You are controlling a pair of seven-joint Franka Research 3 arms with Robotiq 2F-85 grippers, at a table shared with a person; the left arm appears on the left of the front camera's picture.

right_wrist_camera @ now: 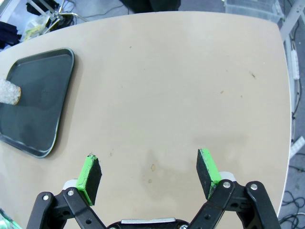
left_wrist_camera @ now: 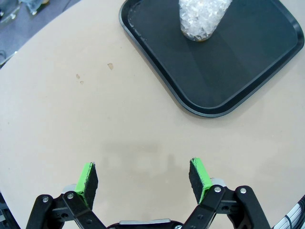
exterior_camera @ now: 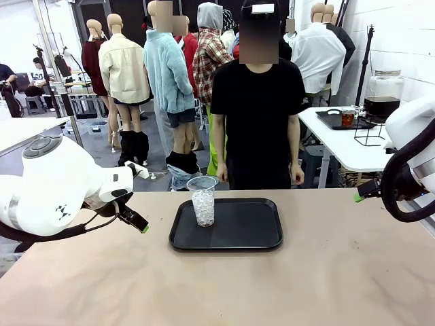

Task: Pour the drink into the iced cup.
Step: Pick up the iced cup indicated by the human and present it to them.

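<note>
Two pincers, both spread wide, nothing held. Your left pincer (left_wrist_camera: 143,164) hovers over bare tabletop (left_wrist_camera: 57,124). The iced cup (left_wrist_camera: 202,19), packed with ice, stands upright ahead of its fingertips and slightly right, on the black tray (left_wrist_camera: 228,76), well apart from the green pads. Your right pincer (right_wrist_camera: 147,156) hangs over bare tabletop too, with tray and cup far off to its front-left. A reddish-brown drink (exterior_camera: 347,118) in a small glass sits on a white side table (exterior_camera: 340,146), well beyond the right pincer. A person (exterior_camera: 258,102) stands past the tray, arms down.
</note>
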